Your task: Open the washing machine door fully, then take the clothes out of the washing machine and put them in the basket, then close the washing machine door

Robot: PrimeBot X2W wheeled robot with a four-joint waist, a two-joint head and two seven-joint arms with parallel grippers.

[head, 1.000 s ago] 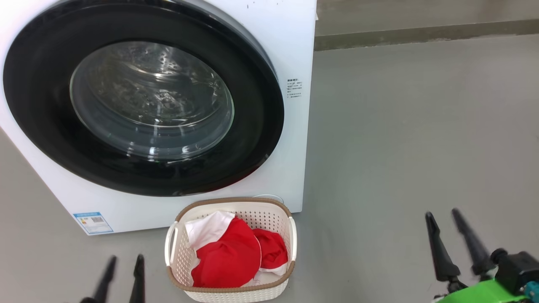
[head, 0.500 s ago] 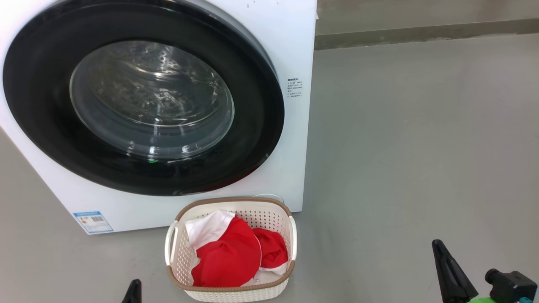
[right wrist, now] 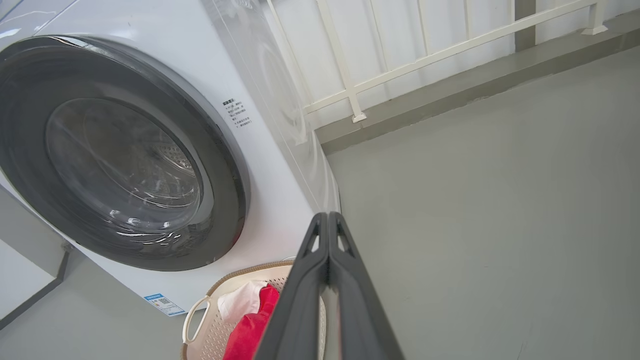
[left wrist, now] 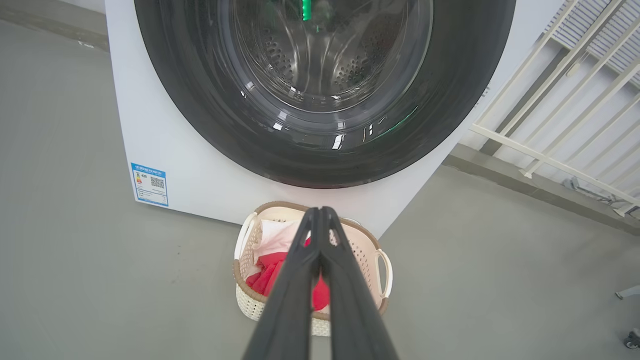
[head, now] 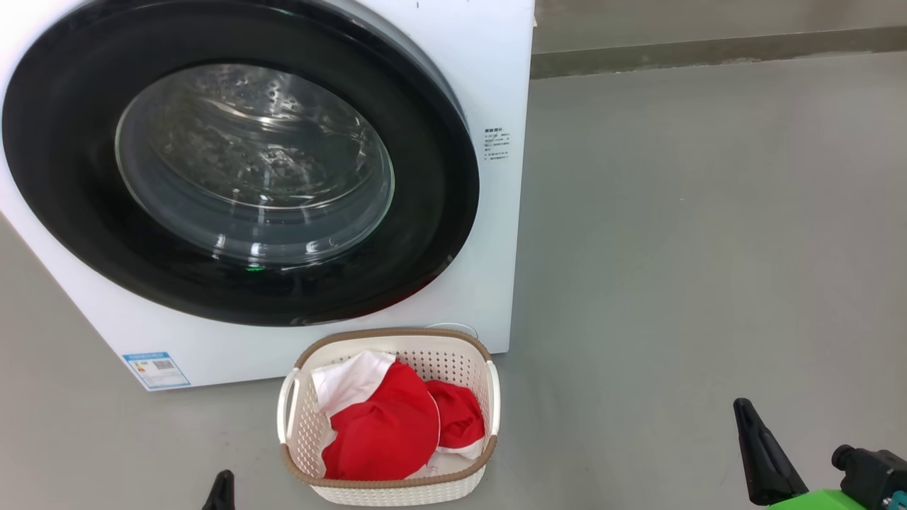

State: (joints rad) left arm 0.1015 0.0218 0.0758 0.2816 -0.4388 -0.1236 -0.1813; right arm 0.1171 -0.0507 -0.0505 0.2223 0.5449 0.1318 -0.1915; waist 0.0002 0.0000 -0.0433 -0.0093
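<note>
The left pincer (left wrist: 316,212) and right pincer (right wrist: 327,216) are both pressed together, holding nothing. They hang near the basket (head: 386,334), one on each side, likely because the job looks done. The red clothes (head: 386,432) lie in the basket. Just behind it, the washer (head: 489,71) has its door (head: 241,163) shut. Grey floor (head: 708,248) lies around the basket; nothing seems to block the way.

A laundry corner: a big white boxy front-loading washing machine (head: 489,64) stands on bare grey floor (head: 708,248), with white metal railing (left wrist: 550,163) just beside the machine.
</note>
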